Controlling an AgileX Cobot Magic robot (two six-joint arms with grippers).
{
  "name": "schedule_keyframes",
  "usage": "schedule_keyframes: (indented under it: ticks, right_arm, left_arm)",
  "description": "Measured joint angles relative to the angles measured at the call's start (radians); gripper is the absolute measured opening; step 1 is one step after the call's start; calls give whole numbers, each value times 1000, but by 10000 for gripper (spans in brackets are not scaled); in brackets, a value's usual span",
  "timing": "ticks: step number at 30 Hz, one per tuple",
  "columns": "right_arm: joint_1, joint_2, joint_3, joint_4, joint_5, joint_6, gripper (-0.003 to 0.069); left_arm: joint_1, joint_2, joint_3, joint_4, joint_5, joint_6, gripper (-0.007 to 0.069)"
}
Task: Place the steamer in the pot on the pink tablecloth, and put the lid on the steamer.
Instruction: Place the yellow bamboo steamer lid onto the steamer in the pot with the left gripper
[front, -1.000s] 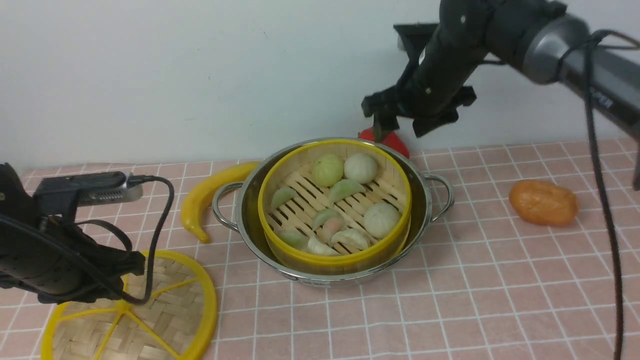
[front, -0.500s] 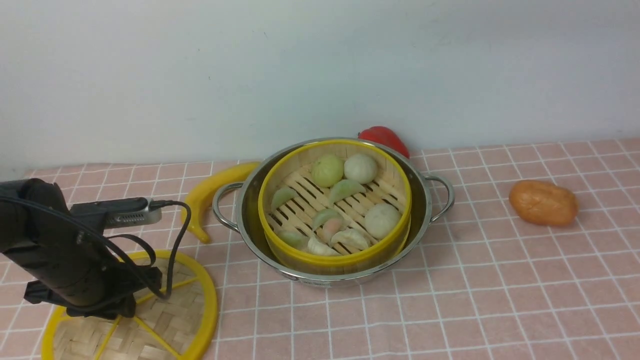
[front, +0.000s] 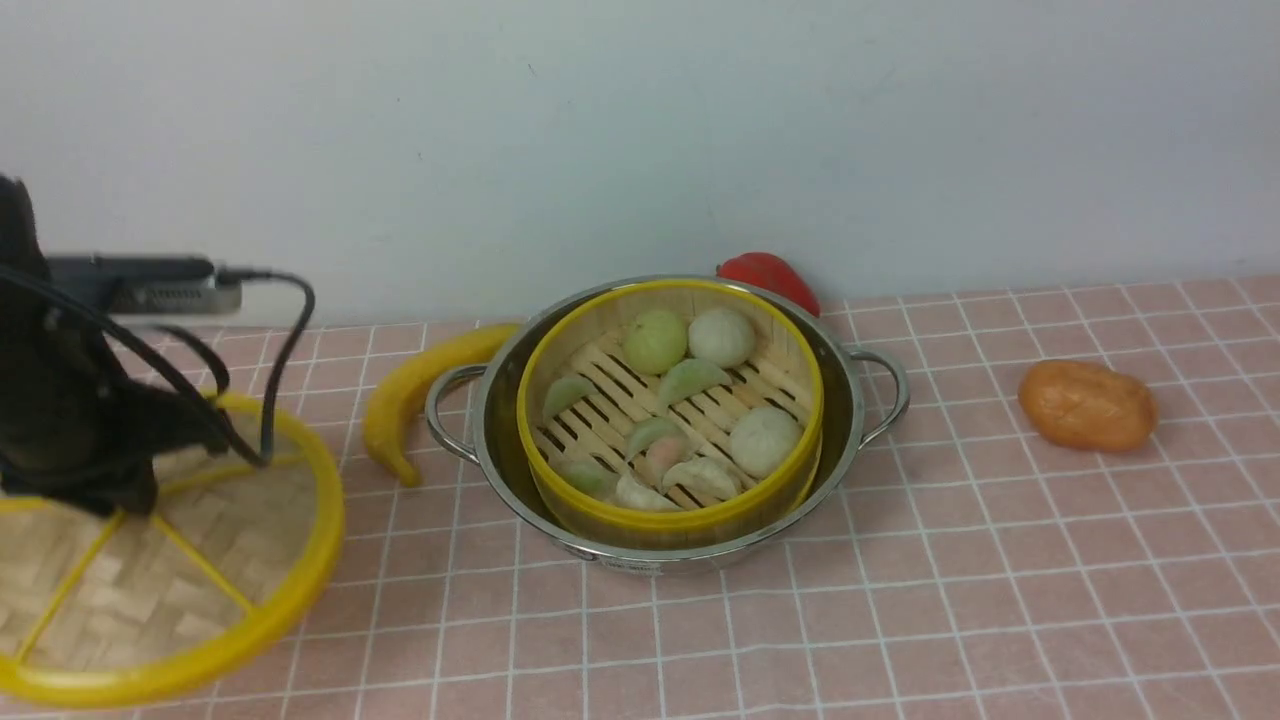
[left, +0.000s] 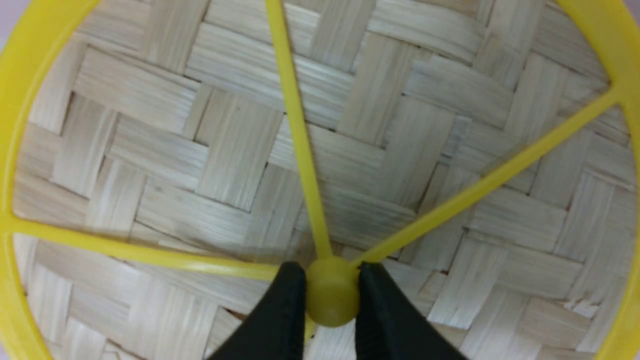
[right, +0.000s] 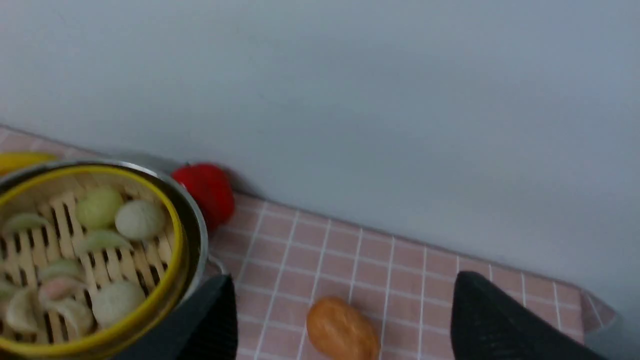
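Jaws pinching lid (front: 200, 540) hub (tilted), well apart from pot (front: 690, 557)

The pot (front: 838, 420) is polished stainless metal, mirror-glossy. The steamer (front: 640, 520) has a smooth glossy yellow plastic rim and matt bamboo slats. The lid (front: 190, 540) is matt woven bamboo, framed in glossy yellow plastic. The pink tablecloth (front: 900, 600) is matt cloth. The left end effector (left: 332, 295) is matt black.

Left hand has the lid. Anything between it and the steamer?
Only the banana, flat on the cloth beside the pot, lies between the lid in the left hand and the steamer. Nothing covers the steamer; a raised lid should clear the banana.
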Motion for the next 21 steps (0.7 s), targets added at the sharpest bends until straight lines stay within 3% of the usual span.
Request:
schedule_keyframes:
  ticks: [2, 6, 13, 21]
  right_arm:
    - [0, -64, 100, -8, 0, 24, 552]
    - [0, -267, 396, -16, 2, 111, 552]
    - [0, -505, 676, 11, 12, 242, 552]
    - [0, -590, 690, 33, 9, 292, 552]
  left_arm:
    - [-45, 2, -69, -38, -2, 21, 117]
    - [-238, 102, -281, -157, -18, 69, 117]
    - [-530, 394, -595, -63, -2, 28, 117]
    - [-587, 574, -800, -7, 106, 9, 117]
